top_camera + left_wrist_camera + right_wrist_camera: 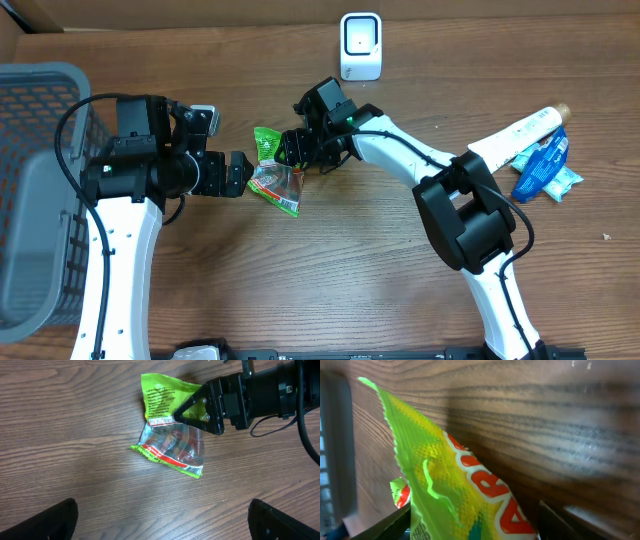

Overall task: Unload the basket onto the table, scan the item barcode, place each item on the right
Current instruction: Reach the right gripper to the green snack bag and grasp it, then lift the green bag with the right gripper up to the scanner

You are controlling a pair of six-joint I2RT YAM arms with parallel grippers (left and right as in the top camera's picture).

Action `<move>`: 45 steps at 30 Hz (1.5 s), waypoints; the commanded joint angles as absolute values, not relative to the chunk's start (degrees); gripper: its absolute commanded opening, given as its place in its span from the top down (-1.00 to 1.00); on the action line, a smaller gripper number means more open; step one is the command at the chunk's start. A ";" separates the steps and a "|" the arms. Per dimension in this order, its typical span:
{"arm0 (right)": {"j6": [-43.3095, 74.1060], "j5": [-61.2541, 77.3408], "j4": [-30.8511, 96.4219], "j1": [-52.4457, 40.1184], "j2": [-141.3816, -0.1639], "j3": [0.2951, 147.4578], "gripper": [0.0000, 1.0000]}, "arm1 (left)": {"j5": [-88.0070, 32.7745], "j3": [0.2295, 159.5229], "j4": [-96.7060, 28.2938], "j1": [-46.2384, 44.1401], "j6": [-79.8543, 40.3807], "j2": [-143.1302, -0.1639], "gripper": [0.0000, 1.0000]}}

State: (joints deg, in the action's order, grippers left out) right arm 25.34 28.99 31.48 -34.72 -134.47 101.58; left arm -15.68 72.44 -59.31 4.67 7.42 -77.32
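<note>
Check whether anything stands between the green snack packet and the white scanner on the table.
Nothing separate does. Only the right gripper and its arm, already at the snack packet, lie along the line to the scanner; no other object sits between them.

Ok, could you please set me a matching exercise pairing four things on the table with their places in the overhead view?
Things:
1 green snack packet
2 white scanner
3 grey basket
4 blue packet

Places:
A top, in the middle
B left edge
C right side
D in the centre

Pairs: 1-D, 2-A, 3-B, 4-C
</note>
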 commanded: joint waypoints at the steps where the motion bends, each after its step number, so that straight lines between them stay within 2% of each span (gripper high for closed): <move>1: 30.70 29.06 32.05 -35.42 -137.58 101.51 -0.32 | -16.12 72.51 -59.31 4.47 6.61 -77.60 -0.99; 3: 30.68 29.02 32.67 -35.40 -137.78 101.51 0.02 | -16.12 72.51 -59.31 4.47 6.61 -77.60 -0.99; 5: 30.68 29.04 32.93 -35.40 -137.75 101.51 0.47 | -16.12 72.51 -59.31 4.47 6.61 -77.60 -0.99; 8: 30.72 30.41 33.32 -34.57 -137.73 101.60 0.93 | -16.12 72.51 -59.31 4.47 6.61 -77.60 -0.99; 13: 32.67 38.70 34.76 -30.55 -136.81 101.80 0.93 | -16.12 72.51 -59.31 4.47 6.61 -77.60 -0.99; 22: 33.67 40.73 51.13 -20.32 -126.32 103.24 0.93 | -16.12 72.51 -59.31 4.47 6.61 -77.60 -0.99; 26: 41.67 41.56 56.18 -16.73 -118.34 103.26 0.93 | -16.12 72.51 -59.31 4.47 6.61 -77.60 -0.99; 31: 51.11 49.19 56.47 -10.79 -109.06 103.26 0.92 | -16.12 72.51 -59.31 4.47 6.61 -77.60 -0.99; 38: 61.67 60.97 55.83 -4.71 -104.22 103.26 0.93 | -16.12 72.51 -59.31 4.47 6.61 -77.60 -0.99; 45: 63.26 64.86 53.56 -3.09 -104.18 103.24 0.93 | -16.12 72.51 -59.31 4.47 6.61 -77.60 -0.99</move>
State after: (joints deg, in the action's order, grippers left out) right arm 60.90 60.07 54.00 -3.01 -105.06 102.28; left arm -15.70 72.44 -59.31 4.67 7.42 -77.32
